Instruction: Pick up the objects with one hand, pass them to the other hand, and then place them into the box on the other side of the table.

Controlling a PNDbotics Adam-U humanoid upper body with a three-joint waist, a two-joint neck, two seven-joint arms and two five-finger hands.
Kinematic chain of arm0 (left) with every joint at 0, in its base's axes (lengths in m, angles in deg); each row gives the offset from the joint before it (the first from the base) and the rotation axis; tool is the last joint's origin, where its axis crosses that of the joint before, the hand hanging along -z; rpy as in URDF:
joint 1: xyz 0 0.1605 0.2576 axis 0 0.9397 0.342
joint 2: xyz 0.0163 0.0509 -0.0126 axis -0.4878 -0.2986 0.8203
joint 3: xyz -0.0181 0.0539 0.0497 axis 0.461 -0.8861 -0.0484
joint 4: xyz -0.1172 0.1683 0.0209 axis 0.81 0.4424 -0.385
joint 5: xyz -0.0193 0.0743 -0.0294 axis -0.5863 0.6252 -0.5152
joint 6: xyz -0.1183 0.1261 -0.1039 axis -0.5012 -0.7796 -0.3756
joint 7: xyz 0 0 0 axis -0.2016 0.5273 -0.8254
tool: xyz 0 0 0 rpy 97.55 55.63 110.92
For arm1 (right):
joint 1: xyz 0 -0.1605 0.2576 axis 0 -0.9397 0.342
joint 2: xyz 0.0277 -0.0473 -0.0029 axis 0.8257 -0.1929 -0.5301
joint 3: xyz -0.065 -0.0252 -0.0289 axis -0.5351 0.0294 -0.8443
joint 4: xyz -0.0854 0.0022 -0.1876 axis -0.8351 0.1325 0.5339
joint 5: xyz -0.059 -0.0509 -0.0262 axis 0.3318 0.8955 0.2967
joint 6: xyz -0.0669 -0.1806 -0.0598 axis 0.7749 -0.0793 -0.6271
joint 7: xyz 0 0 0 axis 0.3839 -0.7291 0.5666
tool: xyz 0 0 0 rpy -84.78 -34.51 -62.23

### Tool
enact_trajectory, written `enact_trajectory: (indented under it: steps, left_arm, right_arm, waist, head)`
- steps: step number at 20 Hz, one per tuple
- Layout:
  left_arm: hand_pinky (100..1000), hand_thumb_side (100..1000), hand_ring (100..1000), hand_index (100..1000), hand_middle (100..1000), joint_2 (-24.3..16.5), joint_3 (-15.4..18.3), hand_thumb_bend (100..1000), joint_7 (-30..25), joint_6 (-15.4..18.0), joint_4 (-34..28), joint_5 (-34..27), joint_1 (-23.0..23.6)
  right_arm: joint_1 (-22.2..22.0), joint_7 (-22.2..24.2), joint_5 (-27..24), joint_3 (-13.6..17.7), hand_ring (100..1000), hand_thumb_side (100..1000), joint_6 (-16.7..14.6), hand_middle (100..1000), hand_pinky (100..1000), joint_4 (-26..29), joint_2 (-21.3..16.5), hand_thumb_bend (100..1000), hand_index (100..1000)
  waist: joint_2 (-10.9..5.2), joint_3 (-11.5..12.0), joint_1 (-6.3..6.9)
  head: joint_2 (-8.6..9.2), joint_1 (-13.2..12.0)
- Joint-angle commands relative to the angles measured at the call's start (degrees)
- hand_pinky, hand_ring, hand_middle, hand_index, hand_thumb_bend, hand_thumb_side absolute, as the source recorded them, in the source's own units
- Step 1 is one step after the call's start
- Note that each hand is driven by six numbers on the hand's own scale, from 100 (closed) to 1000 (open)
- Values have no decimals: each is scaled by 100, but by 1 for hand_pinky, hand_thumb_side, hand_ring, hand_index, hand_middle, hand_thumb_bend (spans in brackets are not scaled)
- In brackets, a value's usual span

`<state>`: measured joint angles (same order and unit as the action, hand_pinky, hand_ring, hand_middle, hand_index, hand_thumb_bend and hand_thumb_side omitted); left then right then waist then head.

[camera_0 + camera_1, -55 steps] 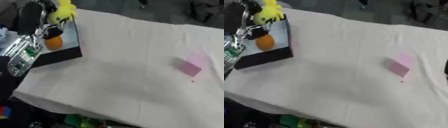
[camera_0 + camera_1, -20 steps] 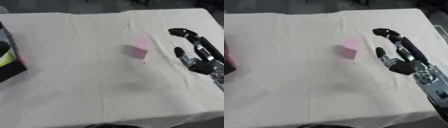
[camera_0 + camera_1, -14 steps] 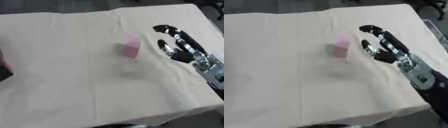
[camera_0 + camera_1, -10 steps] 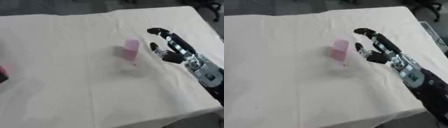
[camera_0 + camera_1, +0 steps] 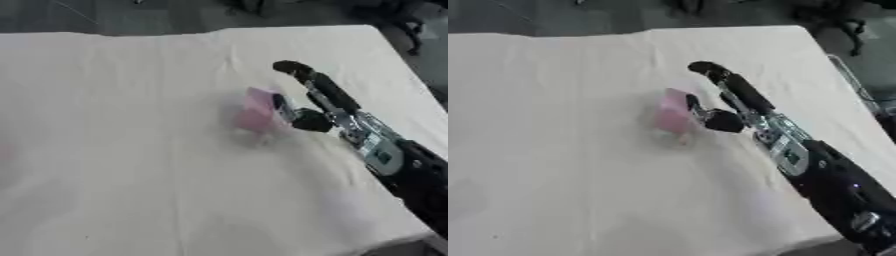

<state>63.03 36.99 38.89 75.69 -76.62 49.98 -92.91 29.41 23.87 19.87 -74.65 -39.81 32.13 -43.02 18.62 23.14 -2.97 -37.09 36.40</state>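
Note:
A small pink block stands on the white cloth near the middle of the table. My right hand comes in from the lower right and sits right beside the block's right side. Its thumb touches or nearly touches that face, while the fingers stretch straight out past the block's far corner, so the hand is open. The black and silver forearm runs down to the lower right corner. My left hand and the box appear in neither view.
The white tablecloth fills most of both views. Its far edge and right edge border dark floor, with dark objects beyond the far right corner.
My right hand has moved left across the cloth until it sits against the pink block's right side. The camera has also swung, so the whole scene has shifted and the box has left the views.

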Motion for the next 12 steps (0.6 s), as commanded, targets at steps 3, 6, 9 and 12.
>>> enact_trajectory:
  steps: [3, 6, 9, 12]
  left_arm:
    - [855, 661, 718, 721, 616, -35, 198, 815, -475, -52, -104, -402, -87]
    - [856, 660, 719, 722, 617, -27, 295, 815, -687, -81, -104, -550, -88]
    - [856, 662, 719, 722, 618, -24, 337, 814, -792, -115, -104, -638, -91]
    - [856, 662, 720, 723, 618, -19, 362, 814, -825, -128, -104, -675, -95]
  right_arm:
    - [72, 197, 259, -34, 932, 860, -1, 913, 955, -118, -97, 100, 953]
    - [91, 410, 345, -84, 930, 888, -32, 911, 954, -153, -91, 100, 957]
    - [114, 632, 427, -121, 931, 894, -71, 916, 955, -117, -96, 100, 961]
    - [131, 821, 529, -157, 931, 898, -89, 911, 954, -83, -99, 100, 964]
  waist:
    - [-66, 18, -16]
    - [-74, 19, -21]
    - [-83, 14, -19]
    - [-92, 15, -16]
  head:
    - [87, 87]
    - [93, 109]
    - [86, 124]
    - [78, 148]
